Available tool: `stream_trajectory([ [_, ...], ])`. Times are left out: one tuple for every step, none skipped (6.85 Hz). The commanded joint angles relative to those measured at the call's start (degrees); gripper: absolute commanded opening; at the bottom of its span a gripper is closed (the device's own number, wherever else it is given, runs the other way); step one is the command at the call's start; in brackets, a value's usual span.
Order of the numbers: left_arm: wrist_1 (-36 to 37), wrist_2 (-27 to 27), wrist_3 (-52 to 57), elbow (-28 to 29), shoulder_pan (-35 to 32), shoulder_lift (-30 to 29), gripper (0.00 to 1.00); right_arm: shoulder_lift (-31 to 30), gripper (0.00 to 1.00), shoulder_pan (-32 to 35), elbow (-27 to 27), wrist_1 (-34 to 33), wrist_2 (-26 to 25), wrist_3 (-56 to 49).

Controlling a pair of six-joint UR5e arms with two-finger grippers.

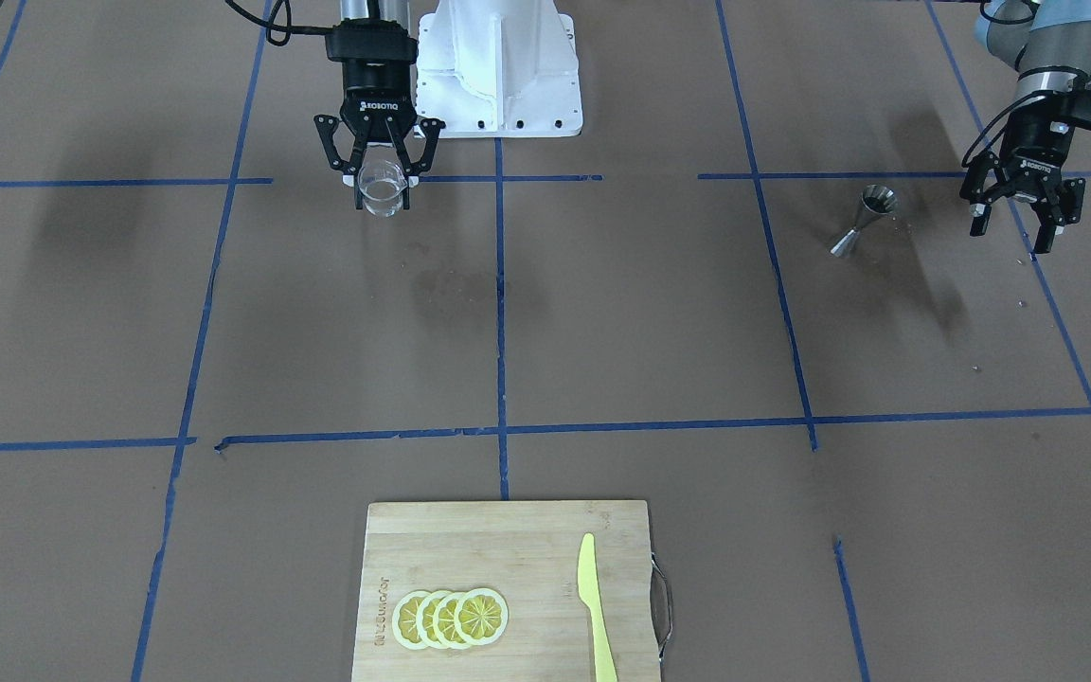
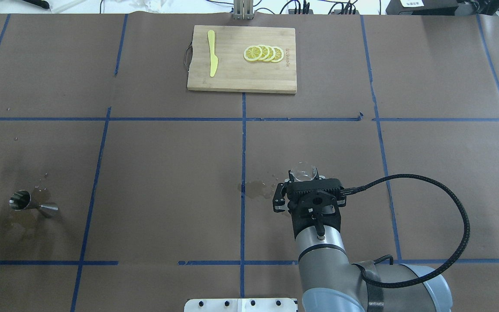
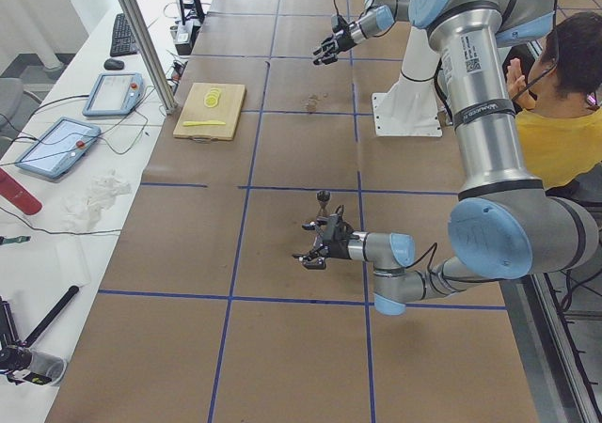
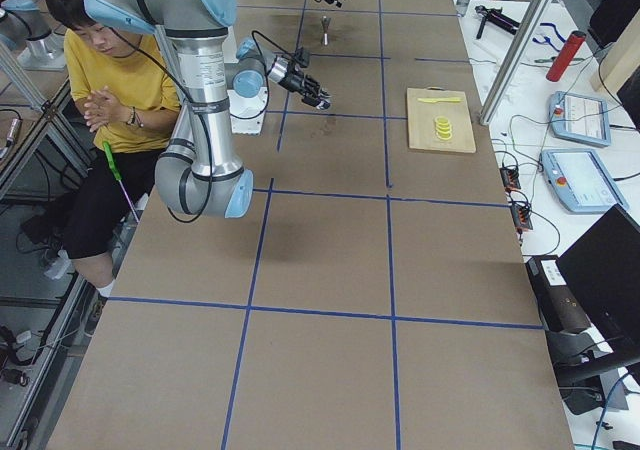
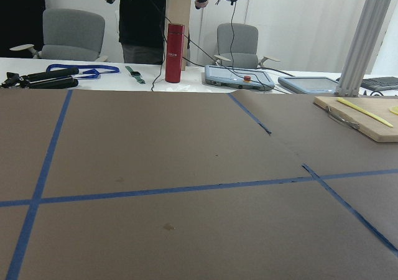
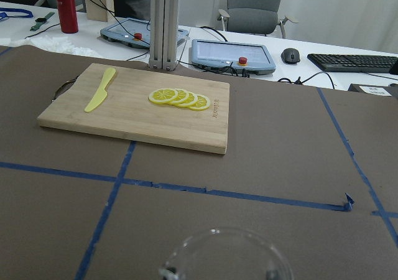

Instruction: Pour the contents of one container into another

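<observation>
The clear glass cup point(image 1: 381, 188) hangs upright above the table near the robot's base, with my right gripper point(image 1: 382, 199) shut on it at a slant from the base side. From overhead its rim point(image 2: 303, 171) shows past the gripper body, and the right wrist view shows that rim point(image 6: 224, 255) at the bottom edge. The steel jigger point(image 1: 863, 223) stands on the table far off on my left side, also seen overhead point(image 2: 33, 204). My left gripper point(image 1: 1010, 230) hovers open beside the jigger, a short gap away, holding nothing.
A wooden cutting board point(image 1: 508, 540) lies at the far edge with a yellow knife point(image 1: 593, 606) and lemon slices point(image 1: 451, 618). A wet stain point(image 2: 256, 189) marks the paper beside the cup. A person in a yellow shirt point(image 3: 564, 122) sits behind the robot.
</observation>
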Motion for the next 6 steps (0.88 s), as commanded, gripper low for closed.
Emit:
stream_trajectory([
  [9.4,-18.9,6.0,-0.1,-18.6,-6.5,1.00,-0.2,0.00,0.2,-2.6,6.9,-0.3,0.2],
  [16.6,-28.2,10.8,-0.2,-26.5,-9.8,1.00,-0.4,0.00,0.5,-2.8,9.4,-0.3,2.1],
  [21.9,-34.8,16.7,-0.1,-32.2,-12.0,1.00,-0.6,0.00,1.2,-2.8,12.0,-0.2,6.6],
  [28.8,-42.8,21.3,-0.3,-37.2,-12.8,1.00,-2.1,0.00,2.7,-3.5,12.6,-0.2,7.2],
  [36.0,-50.8,28.2,-0.5,-42.8,-14.4,1.00,-5.7,0.00,3.3,-4.6,13.4,-0.4,8.6],
  [48.8,-60.7,32.7,-0.9,-49.4,-18.5,1.00,-7.5,0.00,4.1,-5.6,16.2,-0.9,10.8],
])
